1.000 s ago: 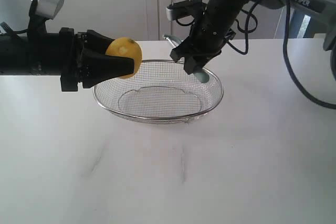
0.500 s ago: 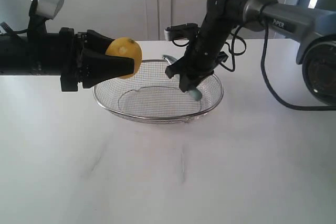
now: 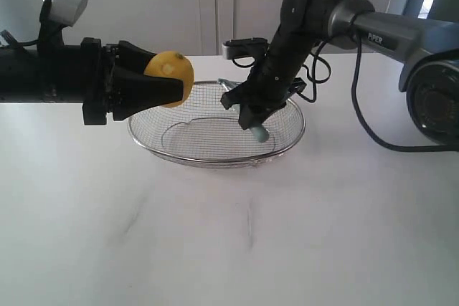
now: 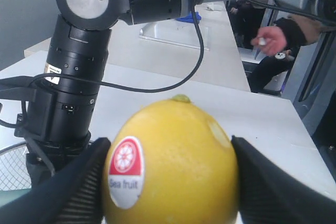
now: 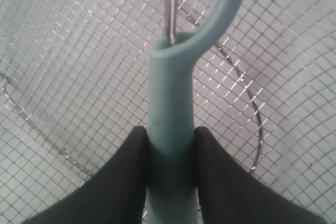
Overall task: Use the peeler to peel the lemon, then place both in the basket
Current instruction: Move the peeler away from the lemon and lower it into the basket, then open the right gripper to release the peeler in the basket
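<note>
My left gripper (image 3: 166, 82) is shut on the yellow lemon (image 3: 172, 77), holding it in the air high above the left rim of the wire basket (image 3: 287, 146). The left wrist view shows the lemon (image 4: 173, 161) filling the space between both black fingers, its red and white sticker facing the camera. My right gripper (image 3: 252, 111) is shut on the teal handle of the peeler (image 3: 258, 132), low inside the basket's right half. In the right wrist view the peeler (image 5: 170, 114) runs straight out between the fingers, close over the basket mesh (image 5: 68, 66).
The basket stands on a white table (image 3: 237, 234) with a pale wall behind it. Black cables (image 3: 366, 120) hang from the right arm over the table's right side. A person's hand (image 4: 273, 39) shows far off in the left wrist view.
My right arm has lowered and shifted left, bringing the peeler from above the basket's far rim down into the basket. The left gripper and lemon have stayed still.
</note>
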Robot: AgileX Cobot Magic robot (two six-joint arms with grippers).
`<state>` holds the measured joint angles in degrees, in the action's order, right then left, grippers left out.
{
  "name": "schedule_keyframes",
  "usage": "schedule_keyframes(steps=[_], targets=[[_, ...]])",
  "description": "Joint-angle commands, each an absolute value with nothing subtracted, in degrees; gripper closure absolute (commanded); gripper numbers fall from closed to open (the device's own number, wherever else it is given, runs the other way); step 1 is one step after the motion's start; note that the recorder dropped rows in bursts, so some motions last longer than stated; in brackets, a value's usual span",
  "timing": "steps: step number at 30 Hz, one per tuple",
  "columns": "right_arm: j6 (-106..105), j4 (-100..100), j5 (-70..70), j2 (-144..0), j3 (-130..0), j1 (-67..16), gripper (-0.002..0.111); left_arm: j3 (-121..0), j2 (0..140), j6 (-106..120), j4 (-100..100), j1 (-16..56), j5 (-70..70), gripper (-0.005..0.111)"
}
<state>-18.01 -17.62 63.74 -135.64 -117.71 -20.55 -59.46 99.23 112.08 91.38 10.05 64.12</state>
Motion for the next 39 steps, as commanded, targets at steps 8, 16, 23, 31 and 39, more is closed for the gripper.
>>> schedule_keyframes(steps=[8, 16, 23, 31, 39], targets=[[-15.7, -18.5, 65.6, -138.6, -117.8, -20.6, 0.108, -59.3, 98.9, 112.5, 92.5, 10.4, 65.6, 0.107], [-15.1, -18.4, 65.6, -138.6, -117.8, -20.6, 0.108, -59.3, 98.9, 112.5, 92.5, 10.4, 65.6, 0.107], [-15.1, -18.3, 65.4, -138.6, -117.8, -20.6, 0.096, -59.3, 98.9, 112.5, 92.5, 10.4, 65.6, 0.107], [-15.1, -18.2, 65.0, -138.6, -117.8, -20.6, 0.086, -59.3, 98.9, 112.5, 92.5, 10.4, 65.6, 0.107], [-15.1, -18.0, 64.2, -138.6, -118.1, -20.6, 0.078, -59.3, 98.9, 112.5, 92.5, 10.4, 65.6, 0.107]])
